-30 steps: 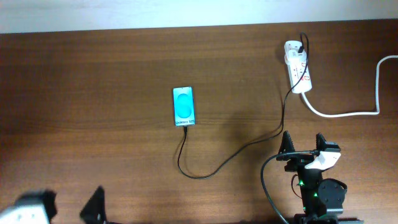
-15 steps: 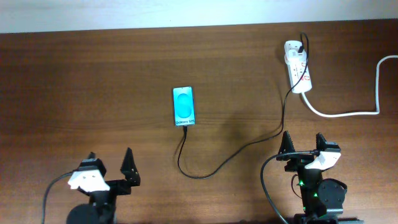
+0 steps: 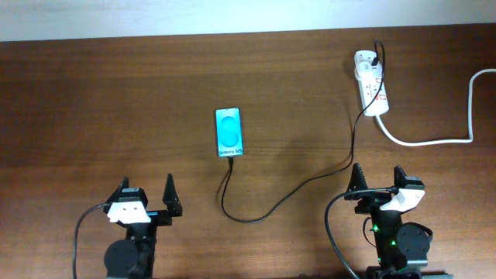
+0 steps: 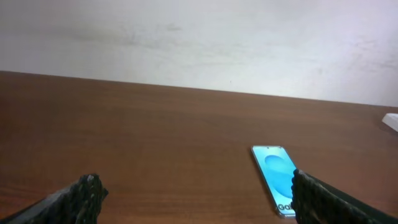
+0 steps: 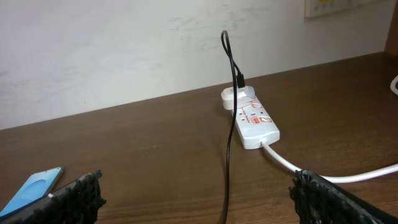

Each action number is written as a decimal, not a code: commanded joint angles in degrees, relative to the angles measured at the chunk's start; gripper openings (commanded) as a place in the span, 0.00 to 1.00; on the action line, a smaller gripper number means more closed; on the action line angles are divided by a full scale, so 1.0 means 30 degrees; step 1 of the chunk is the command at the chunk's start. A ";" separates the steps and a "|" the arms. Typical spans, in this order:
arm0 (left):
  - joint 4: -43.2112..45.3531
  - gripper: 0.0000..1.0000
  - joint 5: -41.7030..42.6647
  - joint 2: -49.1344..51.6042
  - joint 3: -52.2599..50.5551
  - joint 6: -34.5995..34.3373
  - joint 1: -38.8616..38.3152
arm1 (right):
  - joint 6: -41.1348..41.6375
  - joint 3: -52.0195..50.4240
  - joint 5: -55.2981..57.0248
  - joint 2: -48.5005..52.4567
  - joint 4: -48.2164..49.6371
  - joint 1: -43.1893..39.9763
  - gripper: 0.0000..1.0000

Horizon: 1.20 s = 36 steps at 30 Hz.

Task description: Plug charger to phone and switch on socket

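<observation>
The phone [image 3: 229,132] lies flat mid-table, cyan screen up, and also shows in the left wrist view [image 4: 274,179] and at the left edge of the right wrist view [image 5: 32,188]. The black charger cable [image 3: 310,180] runs from the phone's near end in a loop across the table up to the white socket strip [image 3: 371,90], where it joins a plug [image 5: 239,83]. The socket strip also shows in the right wrist view [image 5: 254,119]. My left gripper [image 3: 145,198] is open and empty, near the front edge, left of the phone. My right gripper [image 3: 377,180] is open and empty, in front of the socket.
The socket's thick white cord [image 3: 442,139] curves off to the right edge of the table. A pale wall [image 4: 199,37] stands behind the table's far edge. A white wall plate [image 5: 336,6] shows at the upper right in the right wrist view.
My left arm has swung in from the bottom left corner and now stands upright at the front, its gripper facing the far wall. The right arm, phone and cable have not moved.
</observation>
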 commanded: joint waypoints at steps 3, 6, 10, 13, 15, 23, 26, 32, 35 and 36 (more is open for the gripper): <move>0.0168 0.99 -0.0197 -0.0153 -0.0532 0.2229 0.0109 | 0.0080 -0.0102 -0.0109 -0.0160 -0.0095 0.0138 0.98; 0.0233 0.99 -0.0211 -0.0153 -0.0539 0.3031 0.0109 | 0.0080 -0.0102 -0.0109 -0.0160 -0.0095 0.0138 0.98; 0.0991 0.99 -0.0291 -0.0153 -0.0619 0.3031 0.0109 | 0.0087 -0.0102 -0.0109 -0.0160 -0.0095 0.0138 0.98; 0.1086 0.99 -0.0211 -0.0153 -0.1005 0.3840 0.0117 | 0.0080 -0.0102 -0.0109 -0.0160 -0.0095 0.0138 0.98; 0.1071 0.99 -0.0197 -0.0153 -0.1005 0.3876 0.0117 | 0.0080 -0.0102 -0.0109 -0.0160 -0.0095 0.0138 0.98; 0.1013 0.99 0.0299 -0.0153 -0.0991 0.3169 0.0707 | 0.0080 -0.0102 -0.0109 -0.0160 -0.0095 0.0138 0.98; 0.1013 0.99 0.0299 -0.0146 -0.0991 0.3169 0.0707 | 0.0080 -0.0102 -0.0109 -0.0160 -0.0095 0.0138 0.98; 0.1013 0.99 0.0299 -0.0146 -0.0984 0.3169 0.0707 | 0.0080 -0.0102 -0.0109 -0.0160 -0.0095 0.0138 0.98; 0.1013 0.99 0.0299 -0.0146 -0.0984 0.3169 0.0707 | 0.0080 -0.0102 -0.0109 -0.0160 -0.0095 0.0138 0.98; 0.1013 0.99 0.0299 -0.0146 -0.0984 0.3169 0.0707 | 0.0080 -0.0102 -0.0109 -0.0160 -0.0095 0.0138 0.98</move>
